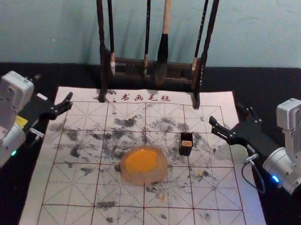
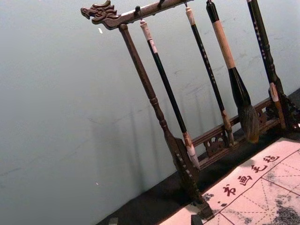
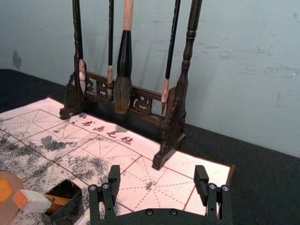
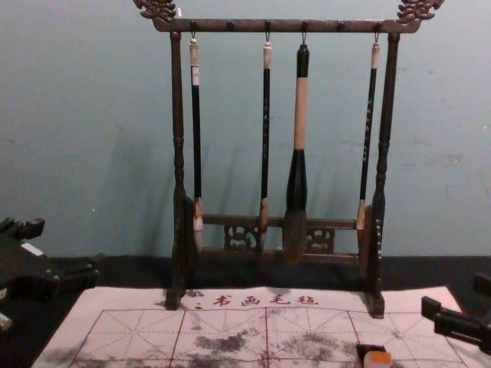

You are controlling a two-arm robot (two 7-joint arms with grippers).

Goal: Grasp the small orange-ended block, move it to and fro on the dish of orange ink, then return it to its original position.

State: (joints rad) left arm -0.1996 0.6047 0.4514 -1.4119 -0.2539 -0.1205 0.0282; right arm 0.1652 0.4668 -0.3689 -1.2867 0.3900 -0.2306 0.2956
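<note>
From my head view, the left end effector (image 1: 53, 86) is over the mat's left edge, fingers parted, and the right end effector (image 1: 226, 112) is over its right side, fingers spread and holding nothing. The small orange-ended block (image 1: 187, 143) sits in a black holder (image 1: 186, 151), orange end up, just right of the ink dish (image 1: 129, 177). All this is on a marked, ink-stained mat (image 1: 68, 189) laid over the dark worktop (image 1: 273, 81). Beyond them the brush rack (image 1: 133, 62) stands with its feet on the mat's far part, a barrier behind the work. My left wrist camera looks at that rack, its top bar ending in a carved dragon head (image 2: 101, 13); the left end effector's two tips are well apart. On my right wrist camera, the right end effector (image 3: 157, 174) has its fingers wide apart, with the block in its holder off to one side, near the dish. From the chest, four brushes hang from the rack, the thick one (image 4: 297, 172) reaching down to the lower rail, and the block's orange end pokes up in front.
</note>
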